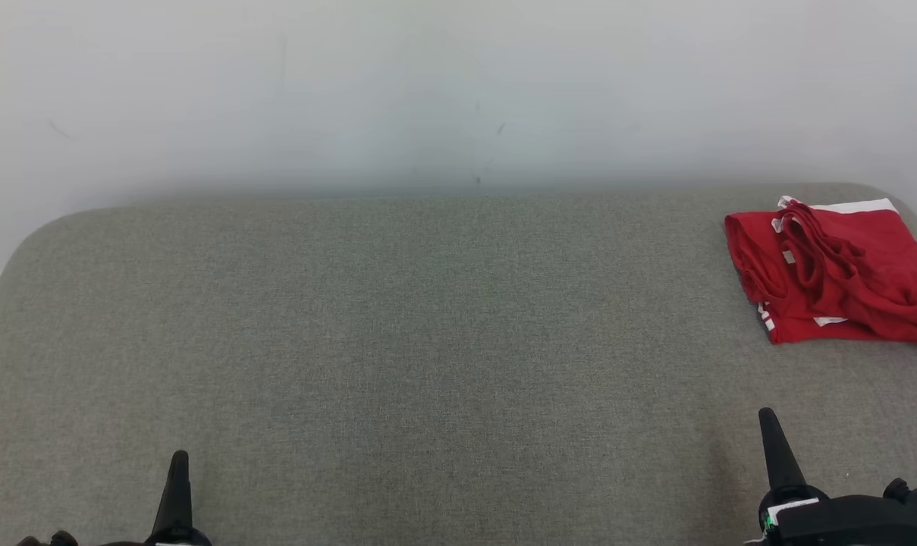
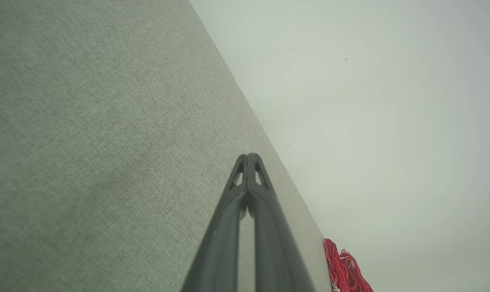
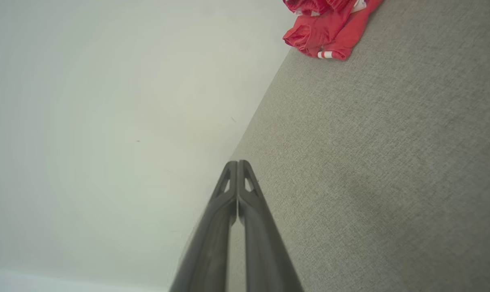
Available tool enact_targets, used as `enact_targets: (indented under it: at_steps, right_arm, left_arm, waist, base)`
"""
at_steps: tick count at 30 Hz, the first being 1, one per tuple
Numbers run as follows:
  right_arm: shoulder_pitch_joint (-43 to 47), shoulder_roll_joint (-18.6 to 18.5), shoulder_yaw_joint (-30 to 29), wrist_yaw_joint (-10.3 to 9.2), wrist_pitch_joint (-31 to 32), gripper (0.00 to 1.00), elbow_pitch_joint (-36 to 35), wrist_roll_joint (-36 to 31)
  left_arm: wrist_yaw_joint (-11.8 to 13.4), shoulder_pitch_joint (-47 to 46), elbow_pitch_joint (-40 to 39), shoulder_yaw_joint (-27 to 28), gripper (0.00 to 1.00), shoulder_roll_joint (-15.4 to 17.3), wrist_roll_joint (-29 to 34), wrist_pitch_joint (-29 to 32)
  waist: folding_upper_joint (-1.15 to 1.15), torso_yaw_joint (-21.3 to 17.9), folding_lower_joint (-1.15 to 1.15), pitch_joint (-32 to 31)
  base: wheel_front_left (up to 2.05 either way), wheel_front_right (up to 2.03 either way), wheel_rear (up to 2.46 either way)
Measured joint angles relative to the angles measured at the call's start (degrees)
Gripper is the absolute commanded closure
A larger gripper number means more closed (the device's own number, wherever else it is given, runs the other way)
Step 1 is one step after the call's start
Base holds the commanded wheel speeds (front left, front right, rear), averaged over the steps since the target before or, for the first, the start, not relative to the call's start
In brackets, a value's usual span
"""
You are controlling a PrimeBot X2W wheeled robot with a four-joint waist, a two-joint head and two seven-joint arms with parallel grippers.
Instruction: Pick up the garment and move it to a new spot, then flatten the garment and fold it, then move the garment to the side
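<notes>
The garment (image 1: 837, 273) is red with white trim and lies folded in a compact pile at the far right of the grey fabric surface (image 1: 428, 341). The right wrist view shows the garment (image 3: 330, 28) at its top, and the left wrist view shows the garment (image 2: 344, 267) at its lower right. My left gripper (image 1: 178, 459) is shut and empty at the lower left, far from the garment. My right gripper (image 1: 767, 417) is shut and empty at the lower right, well short of the garment. The tips of the left gripper (image 2: 249, 156) and the right gripper (image 3: 237, 163) are pressed together.
A pale wall (image 1: 428, 91) rises right behind the surface's far edge. The surface has rounded corners at the back left and back right. The garment lies close to the right edge.
</notes>
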Motion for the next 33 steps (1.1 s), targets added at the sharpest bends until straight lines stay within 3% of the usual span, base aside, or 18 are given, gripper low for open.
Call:
enact_targets:
  at_steps: [33]
  right_arm:
    - [-2.76, 0.15, -2.08, 0.0, 4.14, 1.0, 0.99, 15.71]
  left_arm:
    - [-0.86, -2.69, 1.11, 1.0, 1.0, -0.83, -15.72, 4.34]
  waist:
    - [0.0, 0.1, 0.0, 0.13]
  base:
    - [0.0, 0.0, 0.0]
